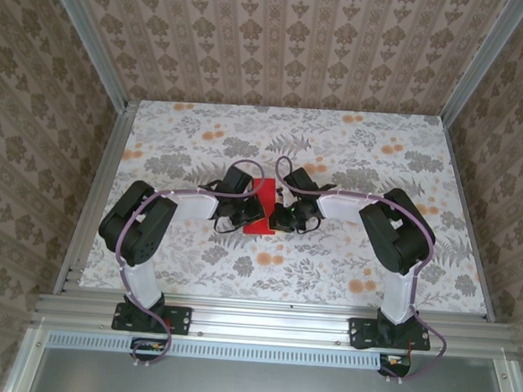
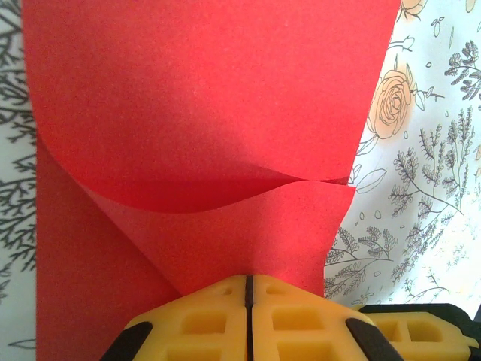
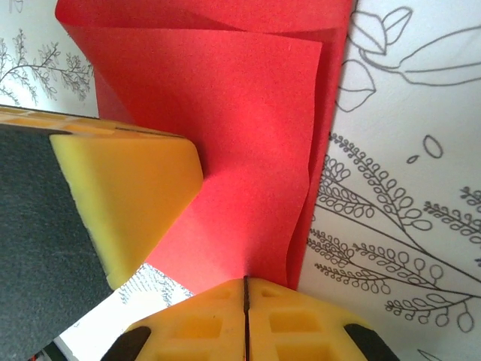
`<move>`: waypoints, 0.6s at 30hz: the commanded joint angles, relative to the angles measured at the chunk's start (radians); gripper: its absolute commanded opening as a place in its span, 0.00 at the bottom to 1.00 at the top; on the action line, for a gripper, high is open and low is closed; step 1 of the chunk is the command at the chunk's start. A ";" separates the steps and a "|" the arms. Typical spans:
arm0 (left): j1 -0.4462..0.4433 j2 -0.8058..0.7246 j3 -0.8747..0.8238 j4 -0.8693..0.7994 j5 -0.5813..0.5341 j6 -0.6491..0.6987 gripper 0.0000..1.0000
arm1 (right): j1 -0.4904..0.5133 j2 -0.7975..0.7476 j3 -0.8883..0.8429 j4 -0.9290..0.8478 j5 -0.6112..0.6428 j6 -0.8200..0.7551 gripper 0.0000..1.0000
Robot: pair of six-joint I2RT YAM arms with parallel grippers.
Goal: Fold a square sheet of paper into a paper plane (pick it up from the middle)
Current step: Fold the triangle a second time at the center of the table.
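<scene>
The square sheet of paper (image 1: 261,210) lies partly folded at the middle of the desk (image 1: 363,158), between the 2 arms; it is a narrow creased shape, not yet a dart. In the left wrist view an upper flap curves up off the lower layer and runs down into the left tool (image 2: 246,284), whose 2 pads are pressed together and seem to nip that flap's edge. The right tool (image 3: 245,286) is likewise pressed together where the stacked red layers narrow to its tip, so it seems to pinch the near edge; 1 yellow pad (image 3: 128,195) of the left tool sits just beside it, over the paper.

The step in hand looks like laying a flap along the centre line. To do it well, 1 tool should anchor the layers while the other carries the flap over; the flap's edge should meet the crease before it is pressed flat. With the tools this close, a pull in opposite directions could tear or skew the thin sheet.
</scene>
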 commanded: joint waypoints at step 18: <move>-0.010 0.070 -0.016 -0.108 -0.049 0.015 0.08 | -0.005 0.015 -0.015 -0.185 0.046 -0.059 0.10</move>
